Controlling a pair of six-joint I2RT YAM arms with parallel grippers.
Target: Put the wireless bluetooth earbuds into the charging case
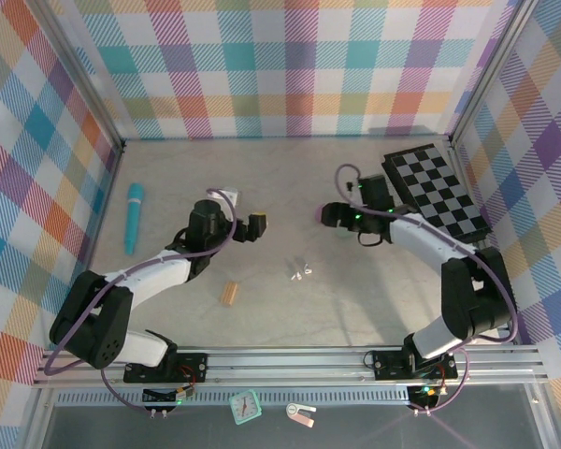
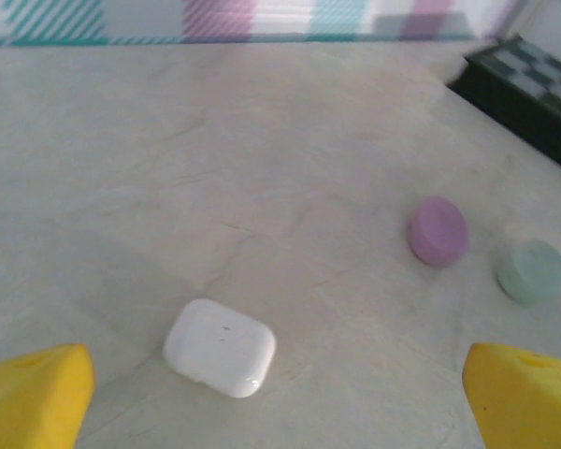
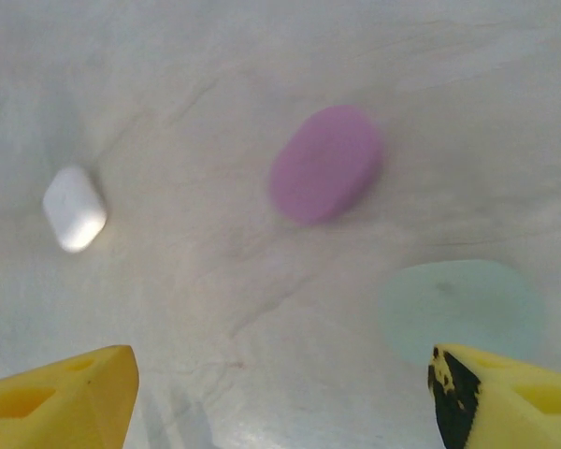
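Presently, both grippers are held apart and empty, apparently readied for a grasp. The left gripper is angled low toward the white case; the right gripper is poised over the green case. The earbuds are found loose on the table, apart from the cases.

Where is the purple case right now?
In the right wrist view, the purple case lies on the table, with the white case far to its left and the pale green case close below-right.
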